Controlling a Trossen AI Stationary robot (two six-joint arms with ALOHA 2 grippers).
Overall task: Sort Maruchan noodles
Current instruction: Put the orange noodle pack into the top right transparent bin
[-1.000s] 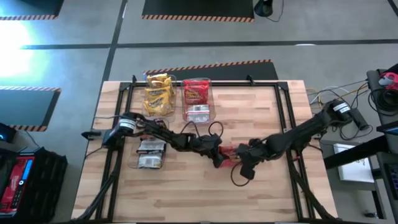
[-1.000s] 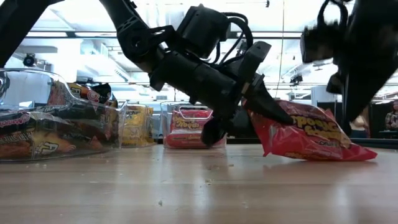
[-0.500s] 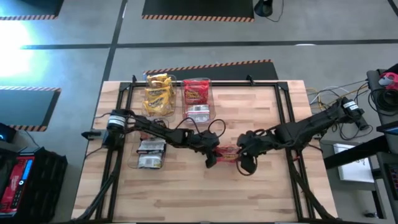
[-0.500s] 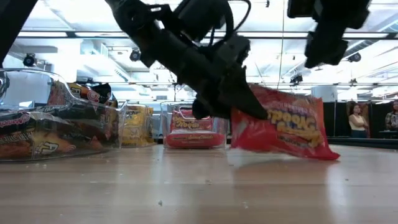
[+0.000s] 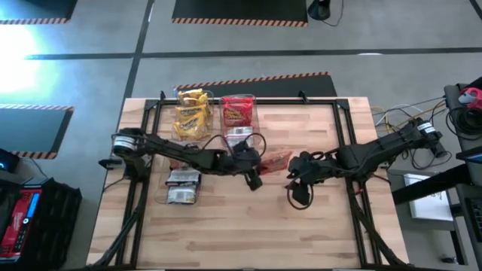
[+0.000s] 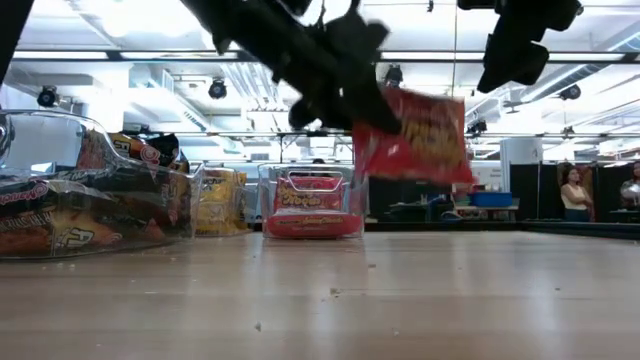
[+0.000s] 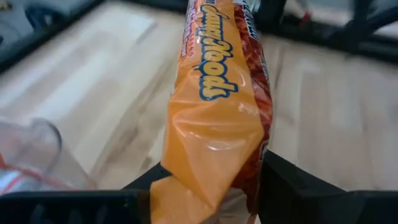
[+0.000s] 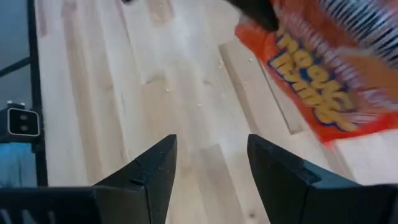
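Note:
A red-orange noodle packet (image 6: 418,135) hangs in the air over the middle of the table, with my left gripper (image 5: 260,167) shut on it. The packet (image 5: 278,160) also fills the left wrist view. My right gripper (image 8: 211,165) stands open just to its right, raised above the table with nothing between its fingers. At the far left, one clear bin (image 5: 192,114) holds yellow packets and another (image 5: 239,118) holds red ones. A third bin (image 5: 183,187) nearer the front holds dark packets. My left gripper pinches the packet's end nearest the wrist (image 7: 205,180) between its two fingers (image 7: 289,186), one on each flat face. The fingers come from the table's left, slanting downward, along the packet. The packet is lifted clear of the table, standing on edge and sticking out beyond the fingers.
Black rails (image 5: 343,128) run along the table's edges. Bare wood (image 5: 248,226) lies in front of both grippers. Cables and equipment (image 5: 463,113) sit off the table's right side. In the low view a person (image 6: 575,190) stands far behind the table.
My left gripper has risen and rolled, carrying the red-orange packet from resting on the table to hanging clear above it, a little toward the far edge. My right gripper has risen away from the packet.

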